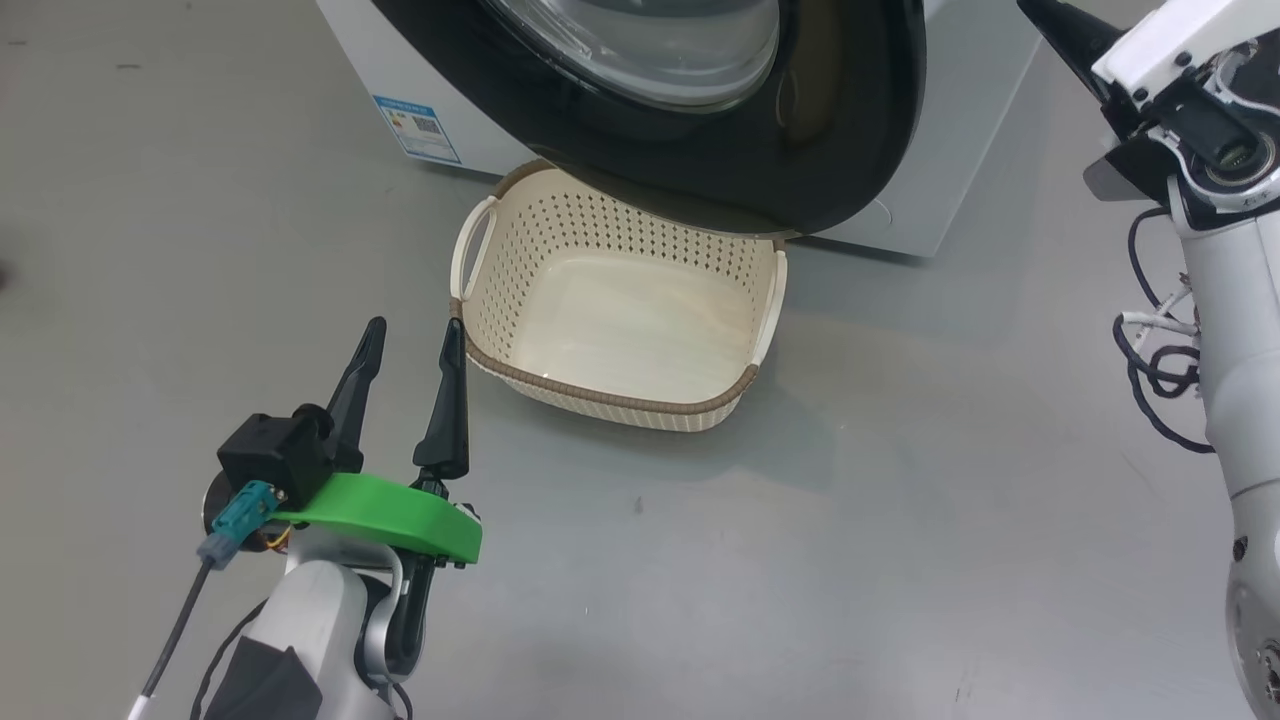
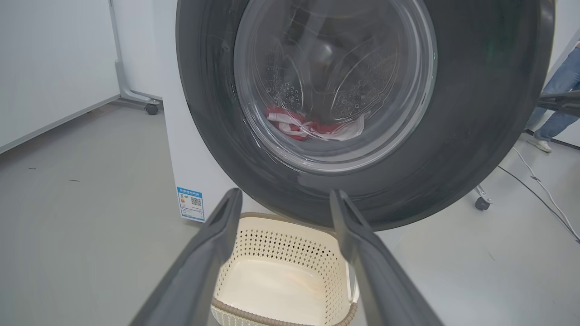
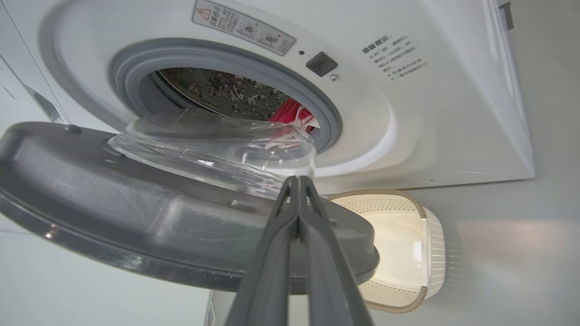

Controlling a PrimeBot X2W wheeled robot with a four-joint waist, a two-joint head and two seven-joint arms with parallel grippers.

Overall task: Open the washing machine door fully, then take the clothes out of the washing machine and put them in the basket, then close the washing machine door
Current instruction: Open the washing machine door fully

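Door-opening step, not finished, I judge. The washing machine door [image 3: 136, 213] stands part-way out, its inner face right under my right jaws. Those are pressed shut and empty, tips at the glass bowl [image 3: 213, 145]; contact I can't confirm. The clothes [image 3: 290, 113] lie in the drum [image 3: 217, 90] beyond those tips. Left jaws are spread wide, holding nothing, the basket [image 1: 620, 235] just ahead of them, door rim overhanging it. Next: right jaws sweep the door wider, clear of the washing machine [image 3: 408, 113] opening, before any reach.
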